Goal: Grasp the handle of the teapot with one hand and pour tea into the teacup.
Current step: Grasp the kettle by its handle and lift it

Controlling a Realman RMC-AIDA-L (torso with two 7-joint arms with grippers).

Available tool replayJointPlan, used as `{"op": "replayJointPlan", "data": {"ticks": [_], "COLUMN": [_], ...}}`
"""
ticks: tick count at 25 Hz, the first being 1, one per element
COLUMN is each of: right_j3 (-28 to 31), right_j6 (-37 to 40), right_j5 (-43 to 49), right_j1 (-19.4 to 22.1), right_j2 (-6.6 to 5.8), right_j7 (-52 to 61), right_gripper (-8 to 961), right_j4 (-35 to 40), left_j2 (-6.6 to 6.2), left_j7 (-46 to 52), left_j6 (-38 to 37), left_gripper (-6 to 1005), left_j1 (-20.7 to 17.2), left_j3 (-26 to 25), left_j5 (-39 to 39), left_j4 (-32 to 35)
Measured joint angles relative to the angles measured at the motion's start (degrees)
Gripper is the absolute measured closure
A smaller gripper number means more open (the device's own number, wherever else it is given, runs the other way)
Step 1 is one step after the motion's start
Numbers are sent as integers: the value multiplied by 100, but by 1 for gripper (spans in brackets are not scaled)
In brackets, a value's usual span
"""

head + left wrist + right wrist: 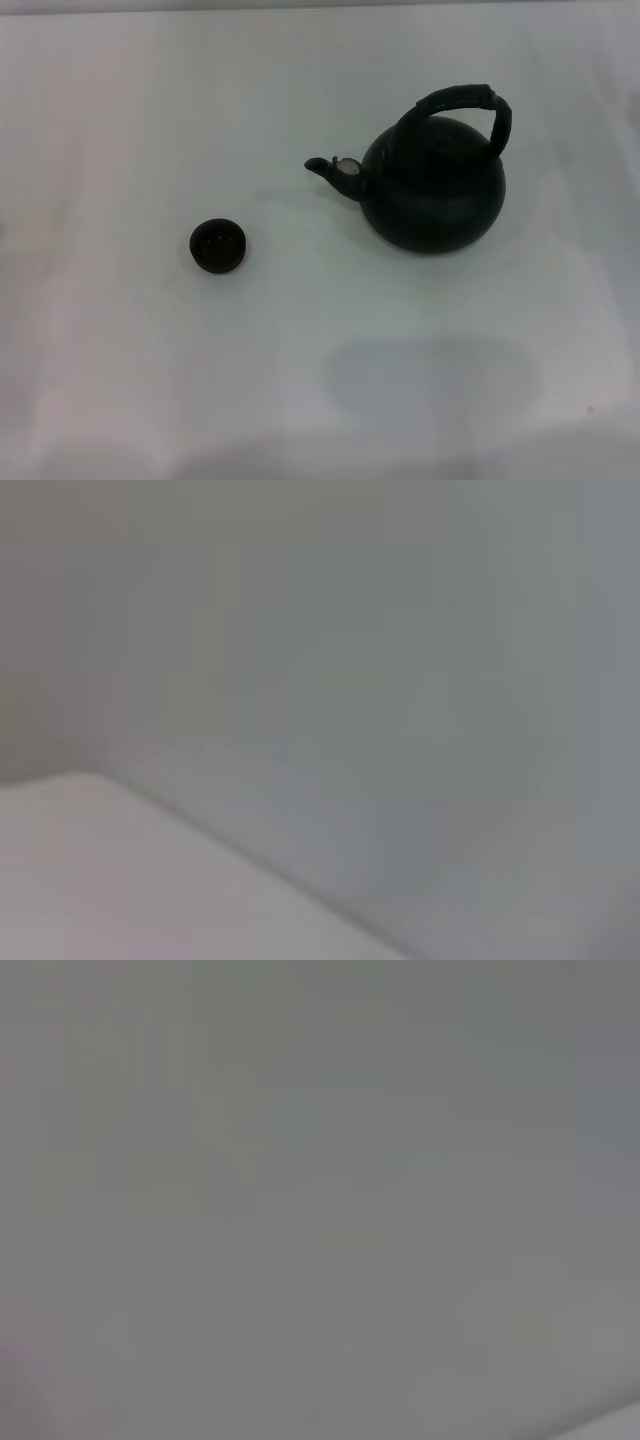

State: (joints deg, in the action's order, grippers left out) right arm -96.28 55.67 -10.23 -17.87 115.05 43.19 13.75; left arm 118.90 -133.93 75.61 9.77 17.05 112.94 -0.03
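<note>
White tabletop [300,380], bare but for two dark pieces: teapot [432,190] right of centre, upright, spout [330,170] aimed toward the robot's left; teacup [218,246] well apart from it, nearer the robot and further left, standing open side up. Handle [470,105] arched over the pot's top, raised clear of the body, untouched. No gripper anywhere in view, so no telling how either set of jaws stands or whether anything is held; by every sign, nothing yet. Step in hand, judged from this: the reach for the handle. Best taken by the right arm, nearer the pot, coming down over the crest of the arch and closing across its thickest part, centred so the pot hangs level and does not swing. Then a lift, a carry toward the cup, spout kept over the small rim before any tilt; slow tipping, given so narrow a target. Head view alone showing pot, cup and their spacing; both wrist views giving only blank grey surface, with a pale edge in the left one.
</note>
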Motion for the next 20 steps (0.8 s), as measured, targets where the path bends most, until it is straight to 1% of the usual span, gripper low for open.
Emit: {"op": "replayJointPlan", "data": {"ticks": [3,6,9,12,14,16,20], "right_j3": [-566,-1021,-1241,-1241,-1234,-1233,-1201], "right_j6": [294,547,559,466,243,-108,-1210], "right_j5": [9,141,685,1148,1456,1770,2501], "right_j1": [238,466,712,947,1124,1381,2214], "right_j2": [-11,-55,-123,-133,-147,-178,-202], "right_j7": [50,60,151,203,199,210,180], "right_gripper": [233,233,233,233,233,233,234], "right_j4": [71,246,608,1020,1393,1944,3516], "left_j2": [1,1,-13,-18,-27,-25,-13], "left_j7": [-17,-36,-60,-62,-63,-138,-452], "left_j6": [-517,-843,-1055,-1150,-1163,-1206,-1248], "left_gripper": [124,124,123,123,123,123,123], "left_j1": [78,231,420,540,568,590,666], "left_j3": [-1,4,50,67,70,70,70], "left_j5": [390,543,485,427,419,418,418], "left_j4": [54,66,212,356,458,585,589]}}
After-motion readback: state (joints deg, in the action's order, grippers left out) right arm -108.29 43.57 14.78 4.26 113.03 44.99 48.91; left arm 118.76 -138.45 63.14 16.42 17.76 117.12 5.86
